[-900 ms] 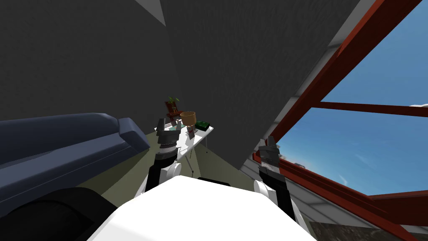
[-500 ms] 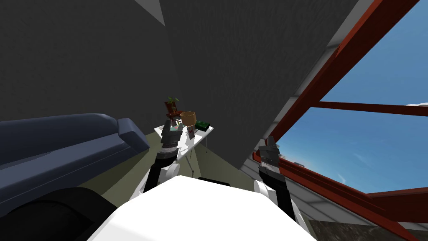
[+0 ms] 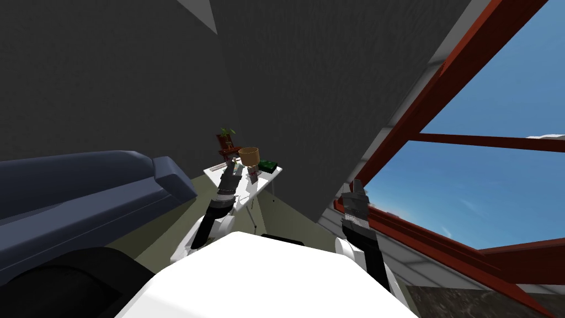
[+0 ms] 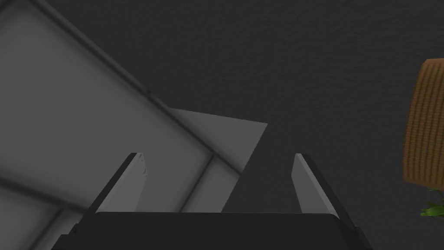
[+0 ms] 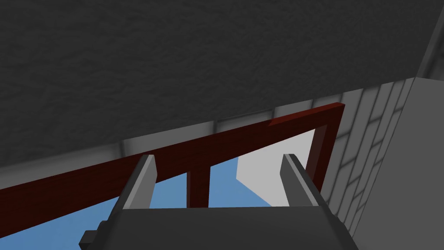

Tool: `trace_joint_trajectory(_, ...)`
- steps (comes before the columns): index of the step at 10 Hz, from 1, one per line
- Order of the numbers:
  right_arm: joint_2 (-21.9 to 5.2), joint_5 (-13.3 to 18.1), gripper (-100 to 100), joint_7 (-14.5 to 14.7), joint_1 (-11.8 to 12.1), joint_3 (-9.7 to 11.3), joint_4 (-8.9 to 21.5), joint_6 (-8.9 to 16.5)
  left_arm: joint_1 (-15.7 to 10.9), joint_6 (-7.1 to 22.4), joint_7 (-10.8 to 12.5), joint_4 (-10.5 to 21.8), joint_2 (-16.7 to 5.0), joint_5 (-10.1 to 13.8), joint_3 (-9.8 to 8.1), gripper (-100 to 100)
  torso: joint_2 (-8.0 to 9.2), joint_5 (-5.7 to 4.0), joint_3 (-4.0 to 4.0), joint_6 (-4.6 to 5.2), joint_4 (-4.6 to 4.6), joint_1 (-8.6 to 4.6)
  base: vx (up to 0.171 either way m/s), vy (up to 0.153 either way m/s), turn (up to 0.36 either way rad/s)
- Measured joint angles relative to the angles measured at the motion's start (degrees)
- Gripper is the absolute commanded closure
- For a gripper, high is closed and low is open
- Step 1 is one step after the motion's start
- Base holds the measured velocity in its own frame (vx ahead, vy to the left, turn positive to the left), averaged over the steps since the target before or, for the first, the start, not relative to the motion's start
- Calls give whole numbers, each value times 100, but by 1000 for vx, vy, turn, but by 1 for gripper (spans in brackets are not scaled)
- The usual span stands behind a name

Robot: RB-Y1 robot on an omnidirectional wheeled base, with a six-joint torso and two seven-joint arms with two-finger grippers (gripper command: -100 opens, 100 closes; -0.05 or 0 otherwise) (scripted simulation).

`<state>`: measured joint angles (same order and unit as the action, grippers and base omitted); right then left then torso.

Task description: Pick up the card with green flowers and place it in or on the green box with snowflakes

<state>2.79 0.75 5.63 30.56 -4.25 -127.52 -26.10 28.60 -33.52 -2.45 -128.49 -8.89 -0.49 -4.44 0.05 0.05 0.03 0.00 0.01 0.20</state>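
A small white table [image 3: 264,176] stands against a dark grey wall, between a dark blue sofa [image 3: 83,187] on the robot's left and a large red-framed window [image 3: 474,142] on its right. On the table are a lamp with a woven tan shade [image 3: 249,155] and the dark green box [image 3: 267,164], which lies flat near the table's far right corner, just beside the lamp; a potted green plant is at a dark red chair behind the table. The left arm reaches out over the table, with the left gripper [image 3: 234,168] held up in the air. From that arm's own camera, the left gripper [image 4: 219,158] has its two fingers spread wide with nothing between them, pointing at the grey wall, and the tan shade [image 4: 427,126] sits off to one side with a few green leaves [image 4: 432,210] next to its rim. The card is too small to pick out with certainty among the things on the table. The right gripper [image 3: 356,186] is held up beside the window, well apart from the table; its fingers [image 5: 145,173] also stand wide apart and hold nothing.
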Motion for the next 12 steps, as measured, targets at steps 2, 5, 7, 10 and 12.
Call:
trace_joint_trajectory(2, 0, 0, 0, 0, 0, 0, 0, 0, -123, -15, -279, 356, -108, -153, -134, -100, 2, 0, 1, 0, 0, 0, -24, 48, -35)
trace_joint_trajectory(5, 0, 0, 0, 0, 0, 0, 0, 0, -241, 1, -759, 806, -198, -433, -299, -100, 1, 0, 1, 0, 1, -1, -20, 43, -33)
trace_joint_trajectory(7, 0, 0, 0, 0, 0, 0, 0, 0, -352, -4, -1030, 1179, -321, -592, -480, -100, -2, 0, -1, 0, 0, 1, -13, 47, -45)
trace_joint_trajectory(10, 0, 0, 0, 0, 0, 0, 0, 0, -534, 12, -1482, 1748, -438, -907, -611, -100, -4, 0, -2, 0, -1, -1, -9, 40, -64)
trace_joint_trajectory(12, 0, 0, 0, 0, 0, 0, 0, 0, -573, 20, -1713, 2081, -565, -1097, -701, -100, -7, -1, -4, 0, -1, -5, 4, 33, -67)
